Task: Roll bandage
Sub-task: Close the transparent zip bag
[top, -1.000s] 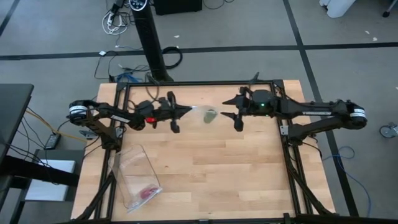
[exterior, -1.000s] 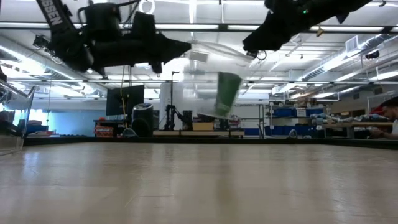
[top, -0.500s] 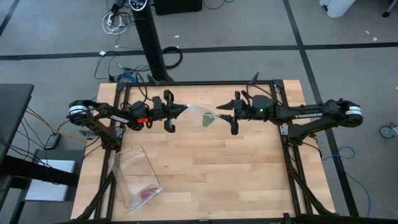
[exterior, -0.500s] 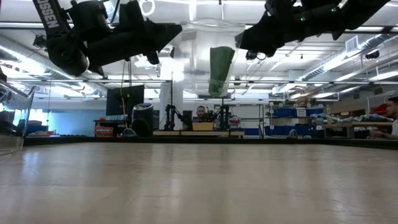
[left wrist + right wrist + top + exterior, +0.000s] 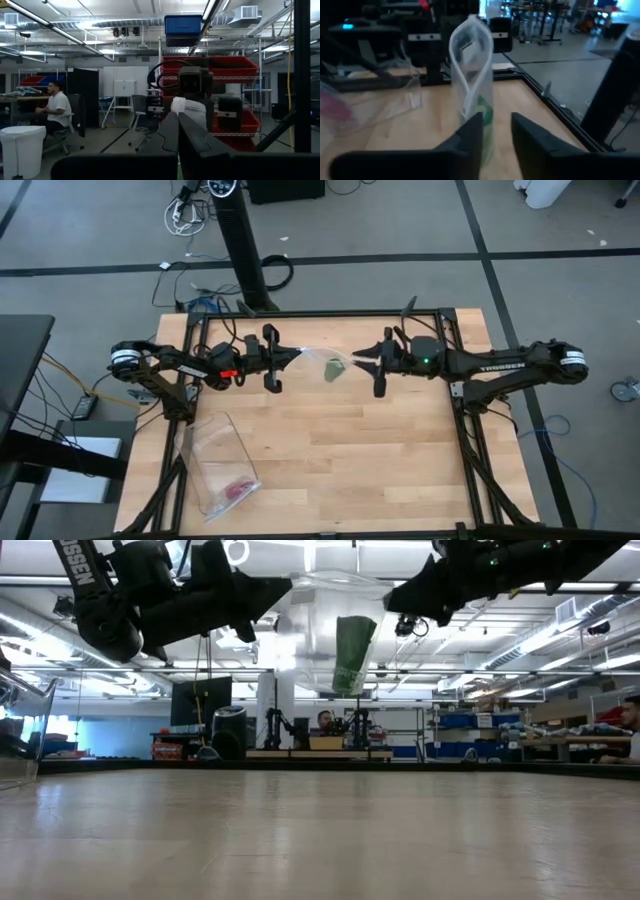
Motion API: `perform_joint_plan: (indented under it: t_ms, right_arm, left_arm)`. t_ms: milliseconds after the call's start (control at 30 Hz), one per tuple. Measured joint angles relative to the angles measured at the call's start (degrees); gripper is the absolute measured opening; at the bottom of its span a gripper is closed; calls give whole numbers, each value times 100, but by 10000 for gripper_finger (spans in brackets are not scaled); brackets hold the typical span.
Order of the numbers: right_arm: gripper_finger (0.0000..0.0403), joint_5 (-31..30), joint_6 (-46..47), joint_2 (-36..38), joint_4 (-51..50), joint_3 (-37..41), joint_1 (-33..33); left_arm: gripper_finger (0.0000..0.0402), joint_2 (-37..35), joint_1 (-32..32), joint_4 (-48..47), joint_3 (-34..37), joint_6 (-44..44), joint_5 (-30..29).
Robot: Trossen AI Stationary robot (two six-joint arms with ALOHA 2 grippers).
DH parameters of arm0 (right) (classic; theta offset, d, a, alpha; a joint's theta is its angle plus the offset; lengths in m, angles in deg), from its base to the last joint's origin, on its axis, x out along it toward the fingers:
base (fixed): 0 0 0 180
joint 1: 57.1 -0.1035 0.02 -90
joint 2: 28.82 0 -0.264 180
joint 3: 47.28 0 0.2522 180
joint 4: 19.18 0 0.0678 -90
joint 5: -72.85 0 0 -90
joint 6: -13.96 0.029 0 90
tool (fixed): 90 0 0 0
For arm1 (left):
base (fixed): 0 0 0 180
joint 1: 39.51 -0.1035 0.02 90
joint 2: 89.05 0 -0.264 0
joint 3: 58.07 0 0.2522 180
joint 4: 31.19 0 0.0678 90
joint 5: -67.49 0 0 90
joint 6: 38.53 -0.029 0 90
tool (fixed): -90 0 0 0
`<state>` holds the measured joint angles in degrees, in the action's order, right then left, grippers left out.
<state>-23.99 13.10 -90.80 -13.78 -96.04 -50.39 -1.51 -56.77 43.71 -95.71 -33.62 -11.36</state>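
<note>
High view: your left gripper (image 5: pixel 290 356) is shut on one edge of a clear bag (image 5: pixel 322 361) held above the table (image 5: pixel 400 450); the right gripper (image 5: pixel 366 360) is at its other edge. Low view: the bandage (image 5: pixel 354 652) hangs inside the bag, a green roll. Right wrist view: its fingers (image 5: pixel 470 131) stand apart around the bag's edge, not yet clamped. Judgement: you're early; extraction and rolling remain.
</note>
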Motion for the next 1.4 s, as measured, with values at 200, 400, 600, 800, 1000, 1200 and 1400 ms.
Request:
perform_joint_plan:
  t_ms: [200,400,600,800,1000,1200,1400]
  right_arm:
    - [184,213,191,221,-277,0,-134]
    - [183,184,153,242,-300,0,-416]
    - [158,-410,0,209,-76,0,-524]
    - [110,-466,-254,-27,325,0,-457]
    - [70,-621,-308,-148,415,0,-348]
    - [79,-914,-174,-121,390,0,-316]
    - [109,-967,9,-120,301,0,-316]
  left_arm:
    - [1,-1,0,5,0,-9,-163]
    - [1,-1,0,11,0,-13,-207]
    - [1,-1,0,15,0,-13,-204]
    - [1,1,0,18,2,-13,-202]
    - [1,-1,0,7,2,-13,-200]
    - [1,0,0,-1,2,-14,-198]
    - [1,-1,0,-9,3,-28,-194]
